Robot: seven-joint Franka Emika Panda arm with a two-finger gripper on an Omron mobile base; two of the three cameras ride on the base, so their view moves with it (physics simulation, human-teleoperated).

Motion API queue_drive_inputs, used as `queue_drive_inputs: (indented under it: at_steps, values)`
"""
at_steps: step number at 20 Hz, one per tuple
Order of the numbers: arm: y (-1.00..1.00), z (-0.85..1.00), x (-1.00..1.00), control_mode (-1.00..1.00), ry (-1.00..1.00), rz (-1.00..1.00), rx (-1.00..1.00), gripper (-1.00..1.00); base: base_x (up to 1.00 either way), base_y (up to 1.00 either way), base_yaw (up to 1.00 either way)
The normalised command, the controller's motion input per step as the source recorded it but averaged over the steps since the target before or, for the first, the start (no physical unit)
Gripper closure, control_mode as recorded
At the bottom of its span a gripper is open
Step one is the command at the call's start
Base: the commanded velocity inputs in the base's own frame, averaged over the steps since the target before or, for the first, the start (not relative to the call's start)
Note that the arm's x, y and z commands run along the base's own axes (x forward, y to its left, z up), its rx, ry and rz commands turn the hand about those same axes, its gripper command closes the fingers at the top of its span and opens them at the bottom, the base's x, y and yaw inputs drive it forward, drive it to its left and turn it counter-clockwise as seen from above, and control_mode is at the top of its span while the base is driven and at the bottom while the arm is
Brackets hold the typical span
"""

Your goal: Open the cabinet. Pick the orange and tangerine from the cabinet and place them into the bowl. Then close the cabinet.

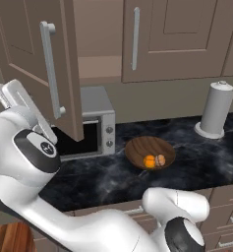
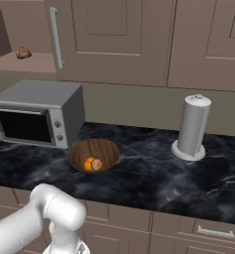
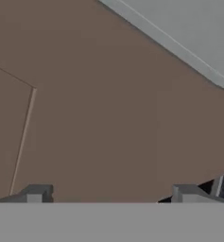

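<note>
I had the wide taupe-brown wall cabinet (image 1: pixel 137 39) with its left door (image 1: pixel 37 59) swung out, which I judged was what remained to shut, and the gripper (image 3: pixel 111 196), released with fingers spread and empty, faced that brown panel closely. The shallow dark wooden bowl (image 1: pixel 137 145) on the black marble counter (image 1: pixel 201 157) beside the grey microwave (image 1: pixel 96 123) already held the orange (image 1: pixel 149 161) and a paler tangerine (image 1: pixel 160 160) touching it, while one small brownish lump (image 2: pixel 23 52) sat on the cabinet shelf.

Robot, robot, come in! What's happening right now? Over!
Pincer open, empty, facing the cabinet door. Door swung open. Two fruits in bowl. Nothing blocking.
</note>
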Motion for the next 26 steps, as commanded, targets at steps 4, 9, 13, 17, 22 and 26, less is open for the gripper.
queue_drive_inputs:
  at_steps: [4,9,13,17,22,26]
  values:
    - [-0.07,0.0,0.09,-1.0,0.0,-0.1,0.0,-1.0,0.0,0.0,0.0]
    - [-0.2,0.01,0.14,-1.0,0.0,-0.08,0.0,-1.0,0.0,0.0,0.0]
    - [-0.36,0.01,0.26,-1.0,0.0,-0.05,0.0,-1.0,0.0,0.0,0.0]
    - [-0.41,0.0,0.23,-1.0,0.0,-0.04,0.0,-1.0,0.0,0.0,0.0]
    - [-0.42,0.0,0.36,-1.0,0.0,-0.01,0.0,-1.0,0.0,0.0,0.0]
    - [-0.39,0.0,0.4,-1.0,0.0,0.0,0.0,-1.0,0.0,0.0,0.0]
